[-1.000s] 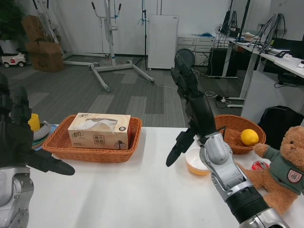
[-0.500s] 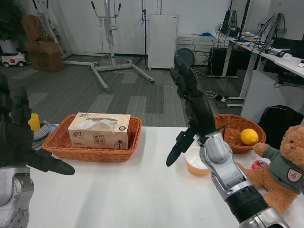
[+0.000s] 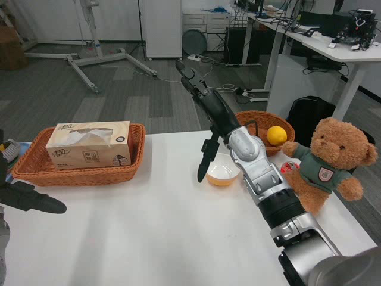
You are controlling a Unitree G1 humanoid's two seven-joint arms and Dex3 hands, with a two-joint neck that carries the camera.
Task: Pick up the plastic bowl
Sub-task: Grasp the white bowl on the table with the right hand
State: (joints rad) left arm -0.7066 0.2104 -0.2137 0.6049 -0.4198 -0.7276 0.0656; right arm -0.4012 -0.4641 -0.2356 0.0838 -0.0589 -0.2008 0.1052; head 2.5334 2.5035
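Right beside the fruit basket point(image 3: 257, 117), the bowl point(image 3: 221, 173) sits on the table, probably light, stiff and slippery; its rim is the best hold. Over it the right hand point(image 3: 205, 113) hangs empty, fingers spread. Left hand point(image 3: 27, 199) also holds nothing.

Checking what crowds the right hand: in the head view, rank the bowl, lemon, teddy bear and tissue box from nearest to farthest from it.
From the right hand:
1. Bowl, just below the hand's thumb, on the table.
2. Lemon, to its right, in the round basket.
3. Tissue box on the left and teddy bear on the far right: too close to call.
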